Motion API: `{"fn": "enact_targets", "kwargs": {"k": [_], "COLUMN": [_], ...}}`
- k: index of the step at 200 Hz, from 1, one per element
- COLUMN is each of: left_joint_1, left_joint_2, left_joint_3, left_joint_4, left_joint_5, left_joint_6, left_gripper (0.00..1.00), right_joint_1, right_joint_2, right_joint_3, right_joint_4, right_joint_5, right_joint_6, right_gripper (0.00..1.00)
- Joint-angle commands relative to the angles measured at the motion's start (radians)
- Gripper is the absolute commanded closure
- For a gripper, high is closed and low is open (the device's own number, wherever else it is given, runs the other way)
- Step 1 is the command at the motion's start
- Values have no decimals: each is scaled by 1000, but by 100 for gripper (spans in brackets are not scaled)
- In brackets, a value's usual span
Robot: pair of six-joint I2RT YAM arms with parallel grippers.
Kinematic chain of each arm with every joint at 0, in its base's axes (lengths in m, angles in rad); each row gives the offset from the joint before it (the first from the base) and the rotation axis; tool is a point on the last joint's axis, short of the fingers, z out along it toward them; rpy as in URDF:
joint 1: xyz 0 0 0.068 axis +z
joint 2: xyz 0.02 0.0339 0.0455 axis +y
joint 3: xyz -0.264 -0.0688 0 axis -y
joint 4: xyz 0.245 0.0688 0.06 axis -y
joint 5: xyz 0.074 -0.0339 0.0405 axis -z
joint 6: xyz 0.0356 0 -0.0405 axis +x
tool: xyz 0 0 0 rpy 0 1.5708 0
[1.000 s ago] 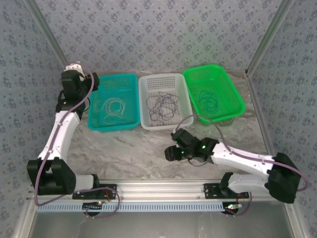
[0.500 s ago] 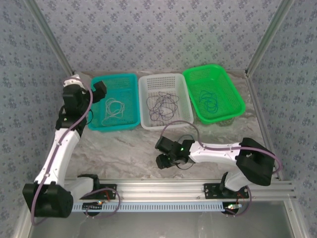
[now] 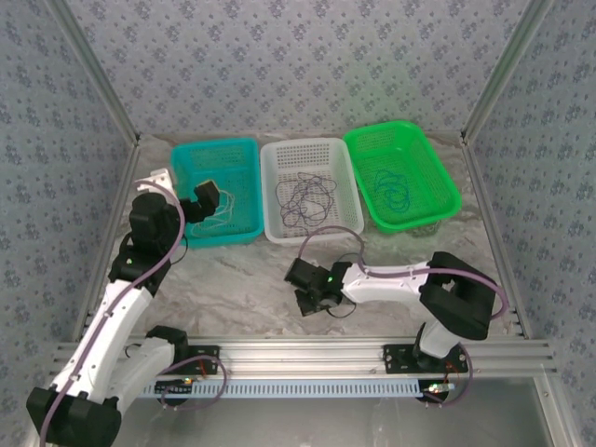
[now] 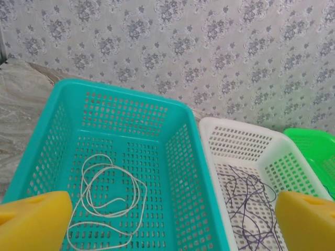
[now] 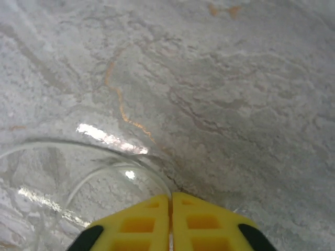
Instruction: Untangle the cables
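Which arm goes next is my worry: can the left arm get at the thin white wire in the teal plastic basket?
Probably yes: the left gripper is open, facing into the teal plastic basket, and nothing covers the thin white wire.

Left wrist cam: green basket (image 4: 314, 149) cut off at rt edge; teal basket (image 4: 178, 151) near-left corner hidden behind left gripper (image 4: 171, 225).

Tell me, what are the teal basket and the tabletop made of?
The teal basket looks like glossy moulded plastic: one solid colour, neat rows of holes. The tabletop looks like polished marble or a marble-look sheet: grey veins and shiny glare.
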Motion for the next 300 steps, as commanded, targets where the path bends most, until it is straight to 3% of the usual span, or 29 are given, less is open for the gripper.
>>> {"fn": "enact_targets", "kwargs": {"k": [1,53,86,110,153,176,210,251,300], "left_joint_1": [-24,-138,-278,-333,-425,-512,-629,-683,-711], "left_joint_2": [-33,-38,-44,-59,-62,-33,-2,32,101], "left_joint_3": [-16,-92,-145,-189,-289,-310,-331,-333,-313], "left_joint_4": [-2,63,91,134,264,304,374,454,489], "left_joint_5": [-1,194,204,209,271,252,146,117,106], "left_joint_6": [13,26,59,36,-110,-184,-275,-303,-300], "left_gripper": [1,2,5,7,24,33,35,40,56], "right_joint_1": [24,29,14,12,15,25,40,45,57], "right_joint_2": [-109,-388,-519,-621,-768,-795,-788,-783,-768], "right_joint_3": [-24,-94,-134,-173,-243,-264,-264,-260,-268], "right_joint_4": [40,55,49,75,150,214,290,332,374], "right_joint_5": [92,131,189,269,377,416,454,476,481], "right_joint_6": [-10,-174,-185,-181,-177,-198,-242,-262,-253], "right_gripper": [100,100,100,100,100,100,100,100,100]}}
